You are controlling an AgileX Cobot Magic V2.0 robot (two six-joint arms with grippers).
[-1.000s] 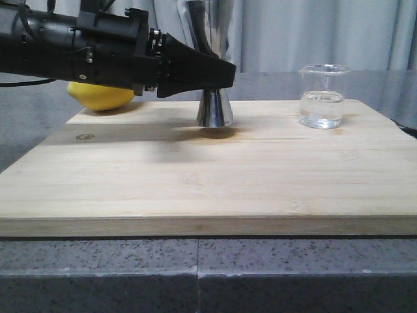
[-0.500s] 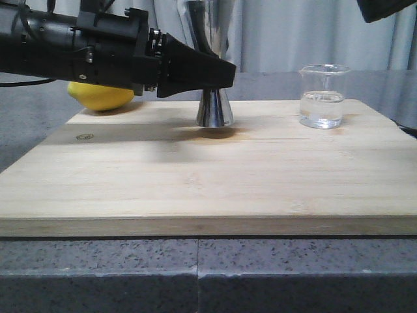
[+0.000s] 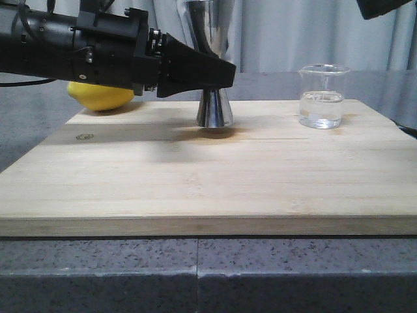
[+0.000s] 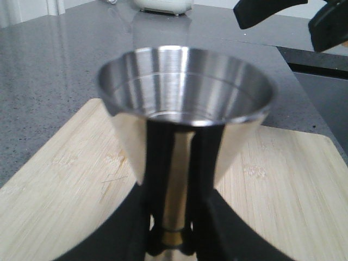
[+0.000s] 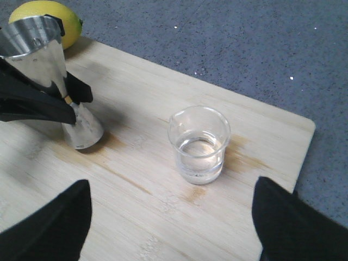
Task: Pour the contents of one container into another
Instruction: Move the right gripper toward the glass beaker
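Note:
The steel jigger (image 3: 214,111) stands upright on the board, left of centre at the back. My left gripper (image 3: 225,73) is shut on its narrow waist. In the left wrist view the black fingers (image 4: 157,179) clamp the gold band under the jigger's open cup (image 4: 185,92). The glass beaker (image 3: 321,96), about a third full of clear liquid, stands at the back right, apart from the jigger. My right gripper (image 5: 174,217) hangs open above the board, just in front of the beaker (image 5: 198,144), touching nothing. Only its tip (image 3: 384,8) shows in the front view.
A yellow lemon (image 3: 101,96) lies at the board's back left corner, behind my left arm. The bamboo board (image 3: 195,182) rests on a grey speckled counter (image 3: 195,274). A pale curtain hangs behind.
My right gripper has come into the top right corner of the front view. The left gripper, jigger and beaker have not moved.

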